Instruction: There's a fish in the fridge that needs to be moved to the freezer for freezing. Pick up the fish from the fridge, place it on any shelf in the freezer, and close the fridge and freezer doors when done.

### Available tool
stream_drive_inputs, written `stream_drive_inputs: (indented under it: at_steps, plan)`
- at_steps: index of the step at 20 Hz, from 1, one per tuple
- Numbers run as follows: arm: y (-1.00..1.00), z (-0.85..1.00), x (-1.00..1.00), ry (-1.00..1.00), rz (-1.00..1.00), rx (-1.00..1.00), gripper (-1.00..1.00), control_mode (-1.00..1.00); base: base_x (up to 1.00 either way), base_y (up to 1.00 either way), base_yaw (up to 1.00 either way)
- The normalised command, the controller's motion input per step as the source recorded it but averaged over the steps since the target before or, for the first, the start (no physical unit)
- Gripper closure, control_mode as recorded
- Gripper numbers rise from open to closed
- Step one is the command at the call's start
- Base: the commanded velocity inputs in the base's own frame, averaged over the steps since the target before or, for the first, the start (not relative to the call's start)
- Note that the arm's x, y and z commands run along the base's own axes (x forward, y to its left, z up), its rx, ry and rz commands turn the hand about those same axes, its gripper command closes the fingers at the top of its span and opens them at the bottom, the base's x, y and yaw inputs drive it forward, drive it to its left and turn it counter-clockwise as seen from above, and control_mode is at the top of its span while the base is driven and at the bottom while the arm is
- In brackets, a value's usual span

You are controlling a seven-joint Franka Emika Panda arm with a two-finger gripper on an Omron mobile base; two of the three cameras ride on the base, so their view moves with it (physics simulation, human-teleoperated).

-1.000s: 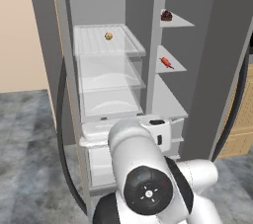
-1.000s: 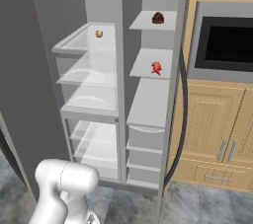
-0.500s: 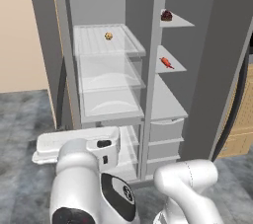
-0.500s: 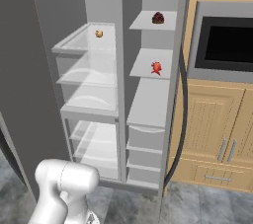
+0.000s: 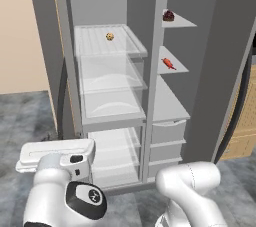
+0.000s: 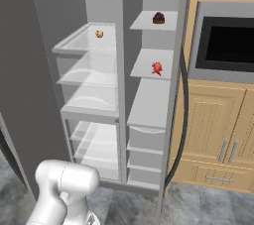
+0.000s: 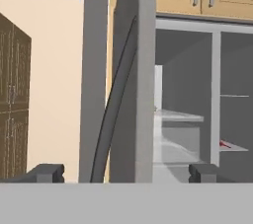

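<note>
The fish (image 5: 168,64) lies on the middle shelf (image 5: 176,62) of the freezer (image 6: 149,100), the narrow right-hand section with the plain grey shelves, so by the look of things the placing is done and what remains is closing the doors. A dark red-brown lump (image 5: 169,16) sits on the freezer shelf above it, and a round tan speckled ball (image 5: 109,36) rests on the top glass shelf of the fridge (image 5: 111,81), the wider section to the left. Both sections stand open.

The end effector (image 7: 123,172) is spread wide and carries nothing; its two dark fingertips (image 7: 47,172) stand far apart at the bottom of the hand view. That view looks along the edge of the open fridge door (image 7: 131,70), with its dark curved bar handle (image 7: 114,104) running down just in front, and past it into the unit, where the fish shows as a small red speck on its shelf. In the left base view the arm is swung to the left, the hand well above the floor beside the fridge.

I judge the step in hand to be lining up on the fridge door. The next move calls for getting the open fingers or the hand behind the door's outer face and pushing it round until it shuts, then the same for the freezer door (image 5: 220,56) on the right.
</note>
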Motion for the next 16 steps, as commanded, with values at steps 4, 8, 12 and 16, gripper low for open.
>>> stream_drive_inputs:
  at_steps: [4,8,12,16]
  plan:
    - [0.1,-0.43,0.14,-0.07,-0.07,0.01,-1.0,-1.0,0.0,0.0,0.0]
    - [0.0,-0.27,0.03,0.0,-0.03,0.0,-1.0,-1.0,0.0,0.0,0.0]
    - [0.0,-0.23,0.0,0.0,-0.02,0.0,-1.0,-1.0,0.0,0.0,0.0]
    - [0.0,-0.2,0.11,0.0,-0.02,0.0,-1.0,-1.0,0.0,0.0,0.0]
